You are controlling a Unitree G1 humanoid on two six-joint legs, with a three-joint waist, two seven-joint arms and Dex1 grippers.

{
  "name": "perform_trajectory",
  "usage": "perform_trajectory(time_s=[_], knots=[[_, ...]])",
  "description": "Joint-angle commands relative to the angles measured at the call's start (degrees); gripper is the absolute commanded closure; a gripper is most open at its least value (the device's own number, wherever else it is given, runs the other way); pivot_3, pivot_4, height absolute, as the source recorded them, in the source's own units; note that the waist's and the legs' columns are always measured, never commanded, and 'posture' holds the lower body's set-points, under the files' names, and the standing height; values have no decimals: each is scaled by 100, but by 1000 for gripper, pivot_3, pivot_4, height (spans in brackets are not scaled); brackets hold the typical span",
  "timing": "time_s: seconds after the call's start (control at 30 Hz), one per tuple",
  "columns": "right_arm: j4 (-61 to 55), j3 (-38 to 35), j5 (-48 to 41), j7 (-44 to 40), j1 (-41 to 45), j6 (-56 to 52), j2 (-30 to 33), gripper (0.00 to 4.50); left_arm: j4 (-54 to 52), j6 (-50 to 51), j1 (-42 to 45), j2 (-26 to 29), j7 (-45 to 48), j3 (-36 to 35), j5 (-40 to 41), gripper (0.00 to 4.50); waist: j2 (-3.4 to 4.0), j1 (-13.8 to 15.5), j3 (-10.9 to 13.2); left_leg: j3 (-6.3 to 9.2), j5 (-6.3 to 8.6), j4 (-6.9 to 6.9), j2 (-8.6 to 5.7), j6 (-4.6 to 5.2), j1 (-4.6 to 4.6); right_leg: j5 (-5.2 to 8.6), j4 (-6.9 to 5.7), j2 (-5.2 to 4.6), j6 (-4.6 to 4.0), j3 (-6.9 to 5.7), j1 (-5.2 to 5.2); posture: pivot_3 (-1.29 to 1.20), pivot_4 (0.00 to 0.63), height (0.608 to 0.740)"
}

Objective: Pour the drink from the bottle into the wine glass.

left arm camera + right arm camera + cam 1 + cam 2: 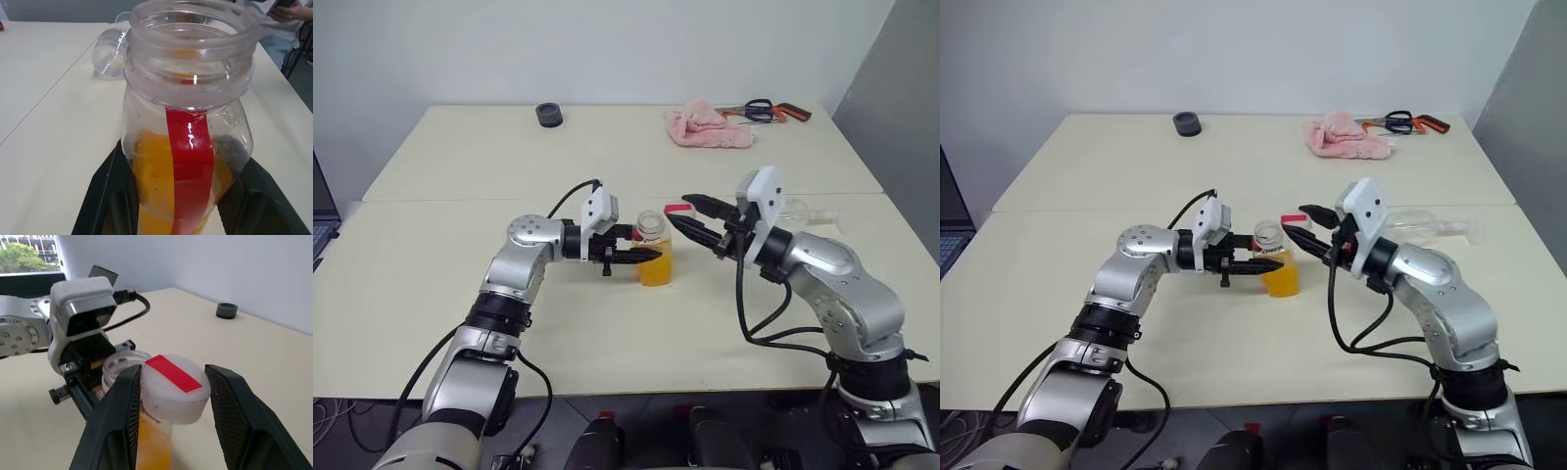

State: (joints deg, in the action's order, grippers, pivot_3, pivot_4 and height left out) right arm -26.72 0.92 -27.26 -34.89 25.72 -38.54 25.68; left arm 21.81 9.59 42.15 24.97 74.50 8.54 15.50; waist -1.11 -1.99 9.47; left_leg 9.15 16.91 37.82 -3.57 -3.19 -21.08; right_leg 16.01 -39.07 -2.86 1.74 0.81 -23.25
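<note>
Standing upright on the cream table (431,284), the small clear plastic bottle with the red vertical stripe (655,250), now uncapped, its wide mouth showing bare in the left wrist view. Being clamped high on the body by the left gripper (641,256), fingers partly closed against the sides. Filling roughly the lower half of that bottle, the translucent orange-yellow drink (656,268), none of it poured yet. Being pinched between the partly open fingers of the right gripper (690,214), the white cap with the red strip (172,387), sitting just beside and slightly above the bottle's mouth. Lying on its side on the table behind the right arm, well apart from the bottle, the clear stemmed wine glass (1430,223), looking empty. Judging from this, finishing the cap removal only; remaining are putting the cap aside, getting the glass upright, tilting the bottle over it and pouring.
</note>
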Motion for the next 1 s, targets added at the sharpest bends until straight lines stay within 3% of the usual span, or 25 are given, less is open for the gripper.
perform_trajectory(time_s=[0.03,0.23,0.43,1.0], knots=[[-410,-432,-248,26,-236,-117,246,2775,-225,-26,51,76,26,-98,73,2863,0,6,0,0,0,0,0,0,0,0,0,0,0,0,0,0,150,740],[-310,-853,3,101,-1225,43,659,2776,-212,-46,70,53,28,-98,88,2863,0,20,0,-1,1,1,-1,2,-2,0,2,0,1,-2,3,0,150,740],[477,-850,842,355,-2230,1085,632,2776,-174,-54,108,30,38,-94,93,2863,0,15,0,-9,2,2,-1,3,0,1,-1,2,1,-2,3,0,150,740],[2021,-840,1663,982,-2531,2545,-26,2776,-174,1,138,10,14,-146,137,2863,0,13,0,-19,1,3,1,2,6,-1,-3,7,4,3,4,0,150,740]])
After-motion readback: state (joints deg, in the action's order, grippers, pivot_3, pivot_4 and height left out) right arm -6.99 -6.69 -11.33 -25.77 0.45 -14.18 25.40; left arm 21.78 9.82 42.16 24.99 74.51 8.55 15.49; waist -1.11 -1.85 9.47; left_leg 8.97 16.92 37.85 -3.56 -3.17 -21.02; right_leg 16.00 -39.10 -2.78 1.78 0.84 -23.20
